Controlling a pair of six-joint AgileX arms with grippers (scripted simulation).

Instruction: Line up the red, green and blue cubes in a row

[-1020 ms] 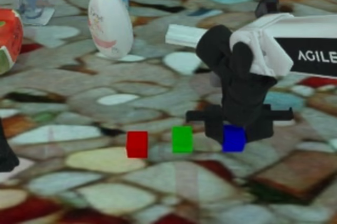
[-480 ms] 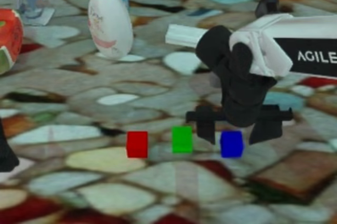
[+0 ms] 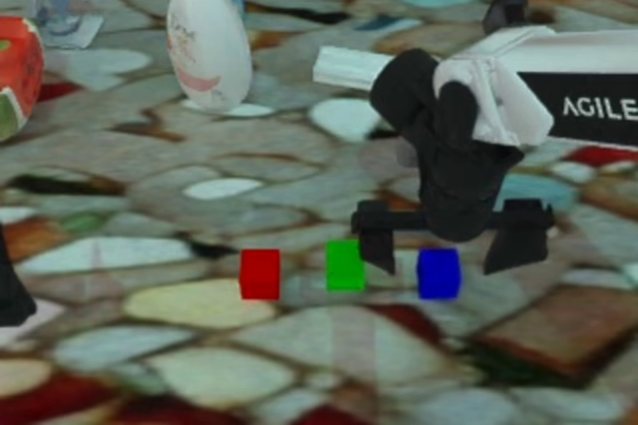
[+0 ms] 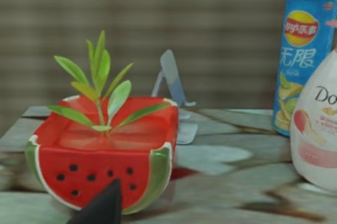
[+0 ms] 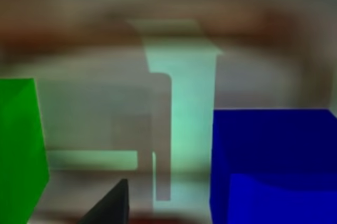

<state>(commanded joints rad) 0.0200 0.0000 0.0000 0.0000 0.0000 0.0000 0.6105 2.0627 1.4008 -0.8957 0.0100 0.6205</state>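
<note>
Opening wide while staying in place, the right gripper [image 3: 451, 242] has let go of the blue cube [image 3: 439, 273], which now rests on the tabletop [image 3: 299, 365] right of the green cube [image 3: 345, 264] and red cube [image 3: 259, 274]; the row looks complete.

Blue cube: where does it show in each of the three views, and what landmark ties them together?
Top view: blue cube at the right end of the row, between the right gripper's open jaws.
Left wrist view: not in it.
Right wrist view: blue cube fills the near corner.
Shared landmark: green cube beside it.
</note>
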